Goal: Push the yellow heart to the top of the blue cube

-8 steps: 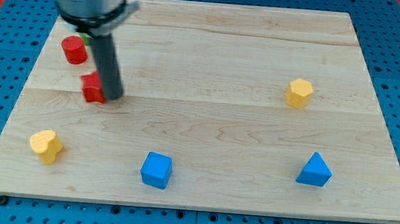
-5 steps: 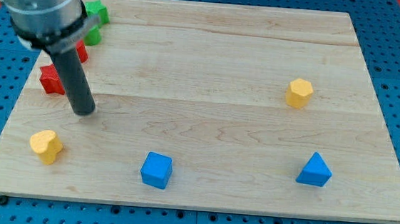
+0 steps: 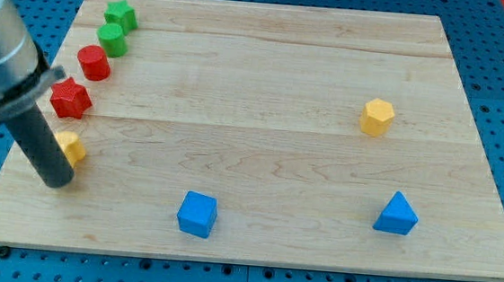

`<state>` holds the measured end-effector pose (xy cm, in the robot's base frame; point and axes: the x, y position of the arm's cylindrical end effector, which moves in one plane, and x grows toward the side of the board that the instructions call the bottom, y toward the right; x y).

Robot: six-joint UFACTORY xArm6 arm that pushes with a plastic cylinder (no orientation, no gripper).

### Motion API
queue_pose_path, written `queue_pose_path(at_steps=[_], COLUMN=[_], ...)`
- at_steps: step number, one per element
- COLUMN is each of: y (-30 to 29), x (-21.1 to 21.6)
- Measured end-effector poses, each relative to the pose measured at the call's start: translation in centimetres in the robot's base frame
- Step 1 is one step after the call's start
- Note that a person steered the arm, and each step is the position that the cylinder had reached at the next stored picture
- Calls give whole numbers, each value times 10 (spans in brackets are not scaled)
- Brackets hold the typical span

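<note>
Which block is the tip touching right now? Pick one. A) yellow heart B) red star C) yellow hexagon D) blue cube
A: my tip sits against the near side of the yellow heart, partly covering it, while the red star lies above the rod and the blue cube and yellow hexagon lie well off to the view's right.

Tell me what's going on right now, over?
My tip against the yellow heart, on its near side. Blue cube off to the right. Nothing between them.
</note>
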<state>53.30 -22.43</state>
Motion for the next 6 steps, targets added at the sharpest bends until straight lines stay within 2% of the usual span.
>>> queue_pose_path(at_steps=[2, 3, 6], y=[-72, -43, 128], x=[-16, -43, -41])
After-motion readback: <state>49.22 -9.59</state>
